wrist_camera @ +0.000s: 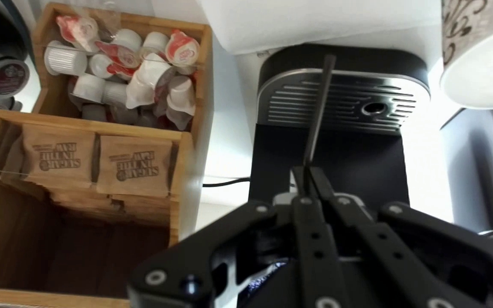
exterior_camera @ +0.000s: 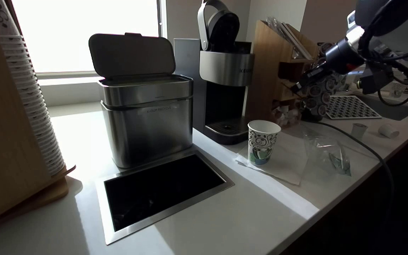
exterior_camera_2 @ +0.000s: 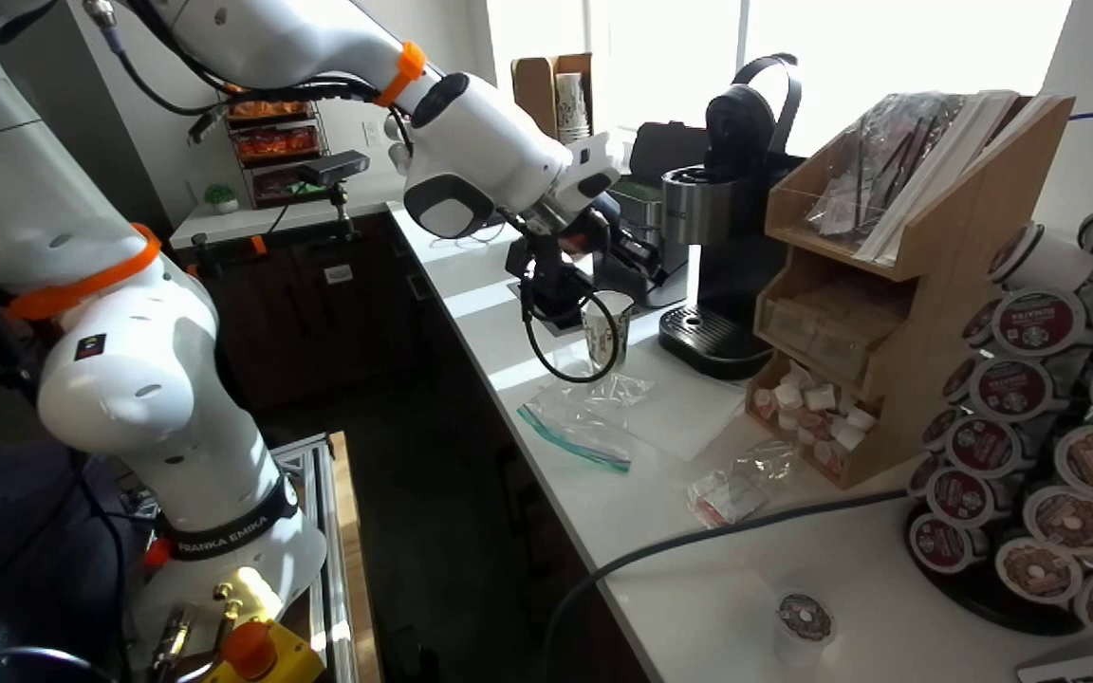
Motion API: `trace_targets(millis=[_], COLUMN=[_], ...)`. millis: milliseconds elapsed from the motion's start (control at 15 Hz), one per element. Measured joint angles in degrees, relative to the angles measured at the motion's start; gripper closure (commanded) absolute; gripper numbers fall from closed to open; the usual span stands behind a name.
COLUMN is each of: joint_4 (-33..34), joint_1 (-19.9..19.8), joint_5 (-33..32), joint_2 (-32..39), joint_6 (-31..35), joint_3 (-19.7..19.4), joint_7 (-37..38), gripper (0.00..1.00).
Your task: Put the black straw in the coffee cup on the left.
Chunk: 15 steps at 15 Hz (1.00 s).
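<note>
Wrist view: gripper [wrist_camera: 307,169] pinches thin black straw [wrist_camera: 319,112]

The straw juts smooth and straight, its blurred end seemingly blunt. In an exterior view, the tapered paper cup [exterior_camera: 263,141], swirl-printed, stands upright on a white sheet [exterior_camera: 285,163], apart from the straw; farther left rises the brushed-metal coffee machine [exterior_camera: 223,67].
</note>
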Motion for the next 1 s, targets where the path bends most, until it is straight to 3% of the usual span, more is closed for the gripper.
trace_targets(millis=[200,600,733,1000], joint_4=[-0.43,-0.44,-0.82,-1.02], joint_1=[2.03,2.09,0.99,-1.13], joint_5=[0.66,0.94,-6.54,-5.03], joint_2=[0.49,0.62,0.78,3.69], joint_6=[2.64,2.66,3.03,10.00], joint_3=[1.52,1.47,1.45,4.18], joint_7=[2.96,3.18,9.05,10.50], gripper=[0.98,0.99,0.99,0.99])
